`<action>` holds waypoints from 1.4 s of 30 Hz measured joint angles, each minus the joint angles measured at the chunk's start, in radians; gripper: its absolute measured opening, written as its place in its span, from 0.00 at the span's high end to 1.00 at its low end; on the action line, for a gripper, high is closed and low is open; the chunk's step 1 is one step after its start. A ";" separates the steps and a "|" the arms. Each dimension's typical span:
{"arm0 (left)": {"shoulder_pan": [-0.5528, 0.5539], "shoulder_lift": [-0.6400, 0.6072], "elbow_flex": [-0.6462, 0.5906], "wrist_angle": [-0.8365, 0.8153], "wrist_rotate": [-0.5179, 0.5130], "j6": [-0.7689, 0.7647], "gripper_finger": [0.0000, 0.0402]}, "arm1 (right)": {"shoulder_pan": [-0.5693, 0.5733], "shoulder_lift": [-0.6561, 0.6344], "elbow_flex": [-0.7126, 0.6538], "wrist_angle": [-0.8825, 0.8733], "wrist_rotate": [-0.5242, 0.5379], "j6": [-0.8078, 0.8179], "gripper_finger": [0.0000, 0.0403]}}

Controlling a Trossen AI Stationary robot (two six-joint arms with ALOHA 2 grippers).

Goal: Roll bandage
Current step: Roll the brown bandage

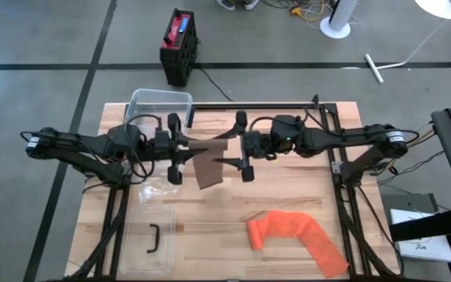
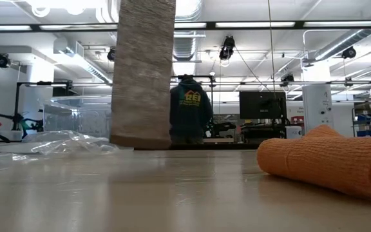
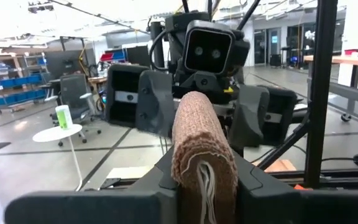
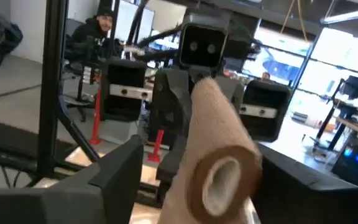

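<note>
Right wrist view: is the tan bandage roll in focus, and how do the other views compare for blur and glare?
Right wrist view: the tan bandage roll is soft and blurred, and so is the background. Left wrist view: the roll's weave is crisp. Low view: the orange crepe bandage is slightly soft, and the ceiling lights glare. High view: even light, faint shadows on the wooden table.

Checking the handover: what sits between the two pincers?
High view: the brown bandage spans between the left pincer and right pincer, its tail hanging down.
</note>
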 joint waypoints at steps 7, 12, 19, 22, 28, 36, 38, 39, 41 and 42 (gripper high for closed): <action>0.000 0.012 0.000 -0.001 0.005 0.011 0.85 | 0.000 0.031 0.000 0.063 -0.011 0.014 0.44; 0.000 0.011 0.000 0.000 0.013 0.016 0.84 | 0.000 0.033 0.000 0.074 -0.010 0.014 0.58; -0.004 0.010 0.000 0.011 0.025 0.029 0.82 | -0.001 0.031 0.000 0.070 -0.007 -0.003 0.88; -0.012 0.002 0.000 0.011 0.025 0.030 0.75 | -0.001 0.028 0.000 0.065 -0.010 -0.043 0.90; -0.030 -0.074 0.002 -0.041 0.025 0.016 0.56 | 0.000 -0.005 0.000 0.052 -0.011 -0.102 0.90; -0.030 -0.132 -0.021 -0.145 -0.010 0.000 0.38 | 0.002 -0.032 0.000 0.073 -0.011 -0.078 0.90; -0.030 -0.114 -0.026 -0.144 -0.010 0.000 0.36 | 0.002 -0.033 0.000 0.077 -0.009 -0.053 0.90; -0.030 -0.103 -0.026 -0.136 -0.010 0.000 0.35 | 0.001 -0.033 0.000 0.077 -0.004 -0.044 0.90; -0.030 -0.080 -0.026 -0.108 -0.010 0.000 0.33 | 0.000 -0.031 0.000 0.074 -0.003 -0.038 0.90; -0.030 -0.070 -0.026 -0.101 -0.010 -0.001 0.32 | 0.000 -0.029 0.000 0.075 -0.003 -0.037 0.90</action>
